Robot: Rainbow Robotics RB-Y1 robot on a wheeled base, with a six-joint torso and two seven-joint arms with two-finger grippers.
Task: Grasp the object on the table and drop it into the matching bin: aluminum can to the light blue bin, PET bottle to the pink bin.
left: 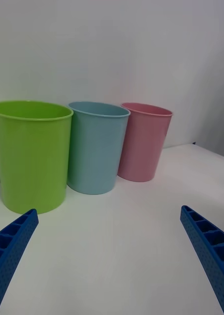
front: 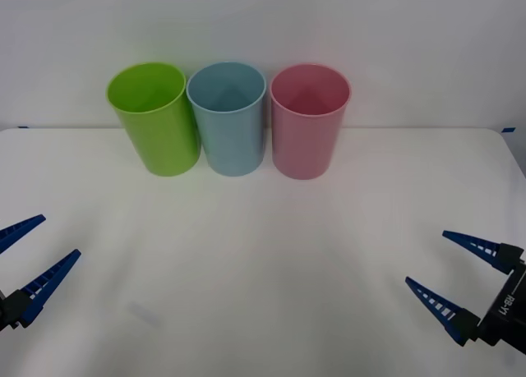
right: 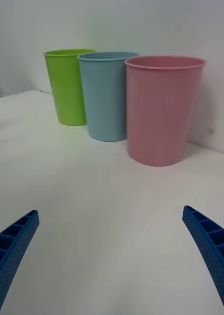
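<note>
1. Front view: three tall cup-shaped bins stand in a row at the far side of the white table (front: pixel 263 254); the light blue bin (front: pixel 228 118) is in the middle.
2. A lime green bin (front: pixel 154 118) stands just left of it, the pink bin (front: pixel 308 131) just right.
3. Well in front of that bin, the left end effector (front: pixel 29 254) and right end effector (front: pixel 444 266) hover, fingers apart, holding nothing.

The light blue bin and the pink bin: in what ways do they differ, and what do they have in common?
The light blue bin is pale blue; the pink bin is pink. In the front view the light blue bin stands in the middle of the row, next to a green bin, while the pink bin stands at the robot's right end. Both are upright, open, tall round cups of similar size at the far side of the white table.
</note>
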